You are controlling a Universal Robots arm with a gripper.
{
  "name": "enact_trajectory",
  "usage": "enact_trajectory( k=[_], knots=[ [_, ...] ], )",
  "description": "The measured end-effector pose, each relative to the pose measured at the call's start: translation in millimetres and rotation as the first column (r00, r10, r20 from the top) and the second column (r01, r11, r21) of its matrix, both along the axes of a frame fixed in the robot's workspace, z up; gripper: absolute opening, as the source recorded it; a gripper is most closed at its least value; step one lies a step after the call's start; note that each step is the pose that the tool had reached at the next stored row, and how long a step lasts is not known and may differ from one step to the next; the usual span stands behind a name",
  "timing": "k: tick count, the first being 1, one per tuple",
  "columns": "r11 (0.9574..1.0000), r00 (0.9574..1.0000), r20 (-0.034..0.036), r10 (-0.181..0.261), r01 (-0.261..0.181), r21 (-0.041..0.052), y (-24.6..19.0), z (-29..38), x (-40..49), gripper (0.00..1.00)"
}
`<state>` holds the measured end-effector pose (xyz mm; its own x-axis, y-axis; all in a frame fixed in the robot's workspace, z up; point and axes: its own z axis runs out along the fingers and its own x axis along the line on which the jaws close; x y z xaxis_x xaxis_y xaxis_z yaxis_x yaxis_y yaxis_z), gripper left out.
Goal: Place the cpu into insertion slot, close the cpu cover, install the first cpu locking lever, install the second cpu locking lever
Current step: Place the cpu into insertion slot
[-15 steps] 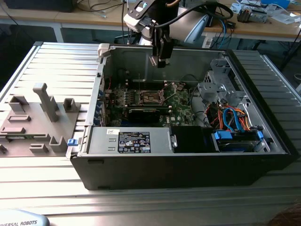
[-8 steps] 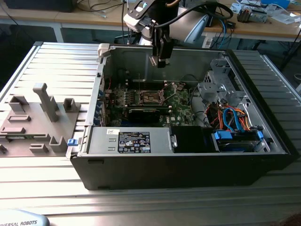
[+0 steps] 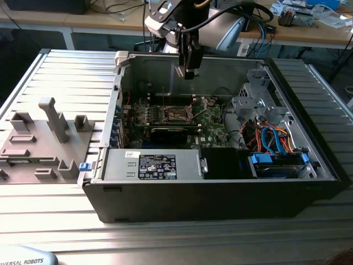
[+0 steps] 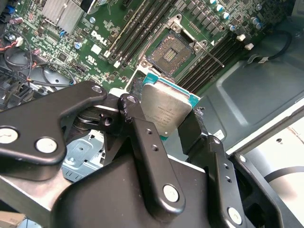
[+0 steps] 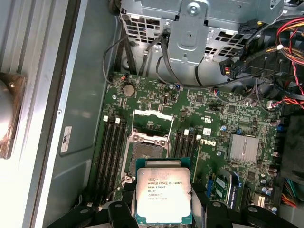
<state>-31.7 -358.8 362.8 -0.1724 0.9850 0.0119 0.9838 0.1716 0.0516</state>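
The cpu (image 5: 164, 194) is clamped by its edges between the jaws of the gripper (image 3: 186, 70), its metal top showing in both wrist views. Just beyond the jaws the insertion slot (image 5: 145, 153) lies bare on the green motherboard (image 5: 209, 107), apart from the chip. Its cpu cover (image 5: 152, 112) is swung up. The open computer case (image 3: 220, 193) surrounds them.
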Motion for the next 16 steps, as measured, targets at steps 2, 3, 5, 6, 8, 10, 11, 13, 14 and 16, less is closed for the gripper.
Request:
enact_trajectory(
  k=[2,3,5,6,8,10,11,13,14,16],
  knots=[
    [1.0000,1.0000,0.0000,-0.001,0.001,0.0000,0.0,0.0,0.0,0.54],
    [1.0000,1.0000,0.0000,-0.001,0.001,0.0000,0.0,0.0,0.0,0.54],
    [1.0000,1.0000,0.0000,-0.003,0.003,0.0001,0.0,0.0,0.0,0.54],
    [1.0000,1.0000,0.0000,-0.003,0.003,0.0000,0.0,0.0,0.0,0.54],
    [1.0000,1.0000,0.0000,-0.005,0.005,0.0001,0.0,0.0,0.0,0.54],
    [1.0000,1.0000,0.0000,-0.006,0.006,0.0000,0.0,0.0,0.0,0.54],
    [1.0000,1.0000,0.0000,-0.007,0.007,0.0000,0.0,0.0,0.0,0.54],
    [1.0000,1.0000,0.0000,-0.008,0.008,0.0000,0.0,0.0,0.0,0.54],
    [1.0000,1.0000,0.0000,-0.008,0.008,0.0000,0.0,0.0,0.0,0.54],
    [1.0000,1.0000,0.0000,-0.009,0.009,0.0000,0.0,0.0,0.0,0.54]
  ],
)
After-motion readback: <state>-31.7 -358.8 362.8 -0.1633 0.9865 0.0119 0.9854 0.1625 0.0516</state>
